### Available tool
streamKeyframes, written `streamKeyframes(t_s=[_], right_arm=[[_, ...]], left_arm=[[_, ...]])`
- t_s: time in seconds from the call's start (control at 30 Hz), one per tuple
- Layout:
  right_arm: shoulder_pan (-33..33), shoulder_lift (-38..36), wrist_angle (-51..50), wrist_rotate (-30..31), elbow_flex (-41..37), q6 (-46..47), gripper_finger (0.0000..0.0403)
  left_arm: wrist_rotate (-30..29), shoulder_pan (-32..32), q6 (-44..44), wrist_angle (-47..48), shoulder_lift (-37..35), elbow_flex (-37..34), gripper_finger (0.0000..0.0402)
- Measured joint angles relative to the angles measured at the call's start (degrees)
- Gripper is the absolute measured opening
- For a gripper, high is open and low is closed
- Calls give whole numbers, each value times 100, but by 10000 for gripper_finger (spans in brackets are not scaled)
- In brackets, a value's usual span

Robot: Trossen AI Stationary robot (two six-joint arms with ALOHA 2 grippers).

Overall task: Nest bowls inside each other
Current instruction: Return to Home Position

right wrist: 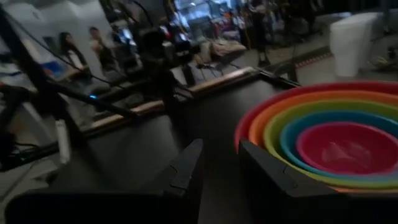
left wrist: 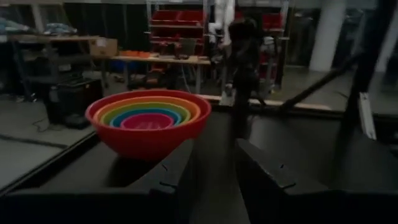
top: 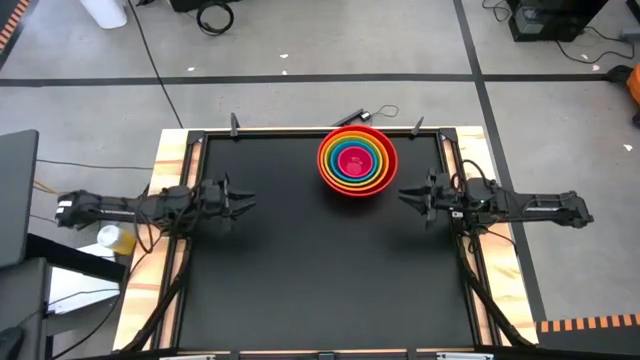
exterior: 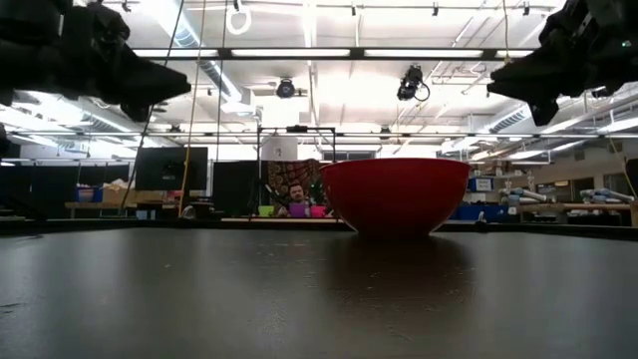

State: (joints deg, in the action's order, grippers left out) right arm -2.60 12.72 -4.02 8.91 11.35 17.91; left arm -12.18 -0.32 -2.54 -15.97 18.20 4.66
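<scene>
Five bowls [top: 357, 160] are nested; the left gripper [top: 247, 200] and right gripper [top: 404, 195], both parted and empty, should be drawn back level, kept clear of them.

I see bowls [top: 357, 160] nested upper centre on black counter [top: 320, 275]; left claw [top: 245, 200] mid-left, right claw [top: 405, 195] mid-right, both apart from stack.

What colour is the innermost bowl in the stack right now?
Magenta-pink. The innermost bowl sits inside the blue bowl; clearest in the right wrist view.
</scene>
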Motion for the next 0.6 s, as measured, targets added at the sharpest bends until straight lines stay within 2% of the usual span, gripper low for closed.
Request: streamKeyframes(t_s=[0.07,0.13,0.23,0.4,0.6], right_arm=[[136,1,234,-20,0,-25,109],[270,-7,507,25,1,-168,109],[360,-97,410,194,136,-404,109],[366,-446,-154,275,184,-556,109],[366,-1034,-457,16,20,-270,109]], left_arm=[[-3,-106,156,284,-47,138,116],[-15,-121,157,1168,-174,498,116],[-59,-118,-19,2331,-384,1053,116],[-65,-126,281,2379,-920,1125,116],[-49,-126,358,1970,-1596,399,116]])
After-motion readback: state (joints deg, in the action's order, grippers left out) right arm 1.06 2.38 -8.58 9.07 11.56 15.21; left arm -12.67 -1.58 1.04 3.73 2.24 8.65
